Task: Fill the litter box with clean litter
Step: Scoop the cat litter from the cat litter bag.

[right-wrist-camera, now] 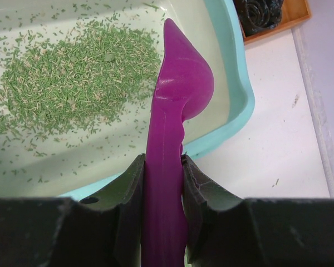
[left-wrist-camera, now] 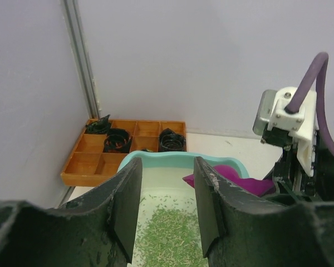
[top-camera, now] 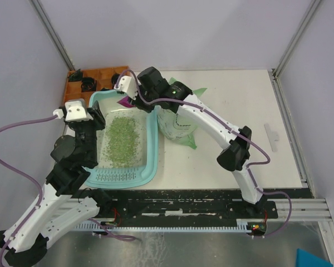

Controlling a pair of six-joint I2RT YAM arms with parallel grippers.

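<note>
The light-teal litter box (top-camera: 155, 144) lies left of centre with a patch of green clean litter (top-camera: 121, 138) on its floor. My left gripper (top-camera: 96, 130) hangs over the box's left side. In the left wrist view it (left-wrist-camera: 167, 206) stands open with nothing between its fingers, and litter (left-wrist-camera: 170, 236) shows below the gap. My right gripper (top-camera: 132, 95) is at the box's far end. It (right-wrist-camera: 163, 167) is shut on the handle of a magenta scoop (right-wrist-camera: 178, 83), whose bowl reaches over the rim (right-wrist-camera: 239, 94) beside the litter (right-wrist-camera: 72, 78).
An orange compartment tray (top-camera: 100, 74) with black parts stands in the far left corner behind the box. A pale green bag (top-camera: 178, 127) stands just right of the box, under the right arm. A small white strip (top-camera: 271, 136) lies at the table's right.
</note>
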